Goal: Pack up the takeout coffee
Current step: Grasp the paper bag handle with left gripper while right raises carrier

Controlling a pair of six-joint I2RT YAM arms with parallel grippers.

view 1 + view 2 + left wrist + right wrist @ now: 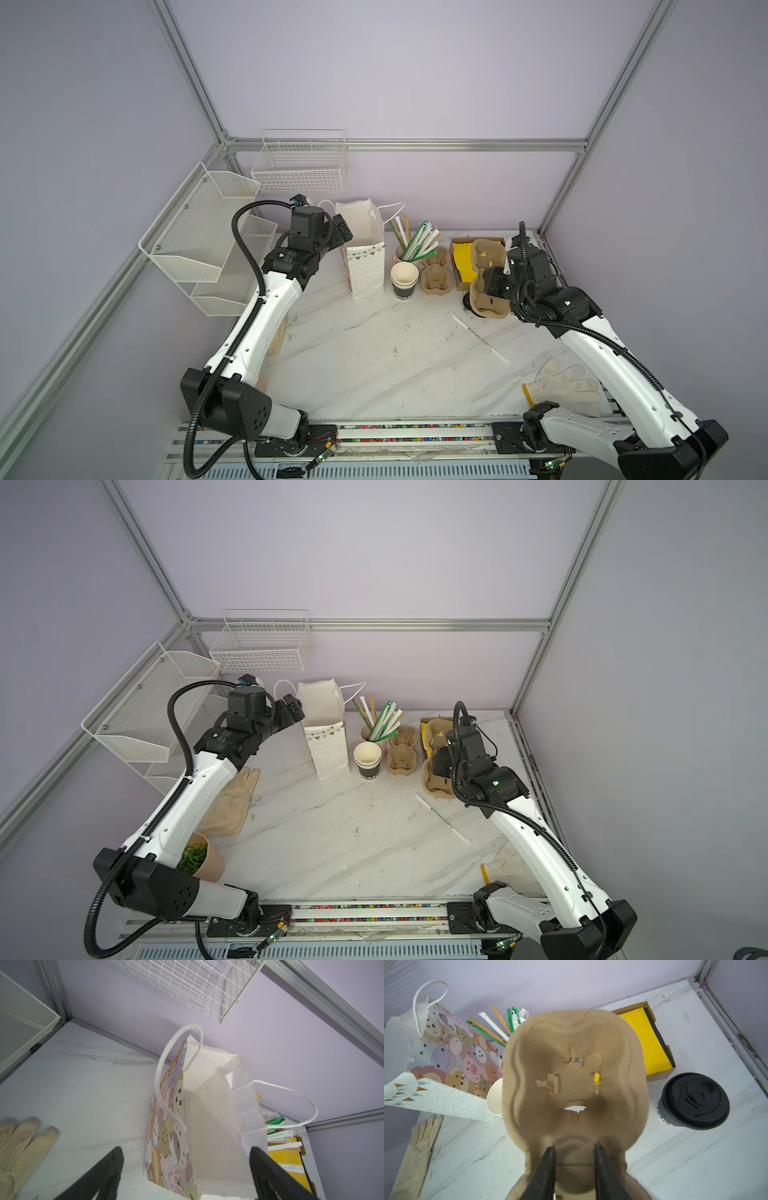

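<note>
The middle of the table (374, 357) is bare, but for one loose straw (478, 337) at 3 o'clock. Things crowd the back edge at 12 o'clock: one bag (365, 266), one stack of cups (404, 277), one cup of straws (399, 253) and one box (459, 286). The box sits close to the right edge.

The coffee (693, 1101) is one cup with a black lid. It stands on the table near the box. In the top left view it peeks out at 8 o'clock from the right claw (575, 1147), partly under the tray (575, 1064). That claw pinches the tray. A second tray (435, 274) lies by the stack of cups.

The left claw (185, 1149) is spread wide by the bag's top, well apart from the coffee.

One glove (567, 386) lies at 4 o'clock, one glove (230, 808) at 9 o'clock.
</note>
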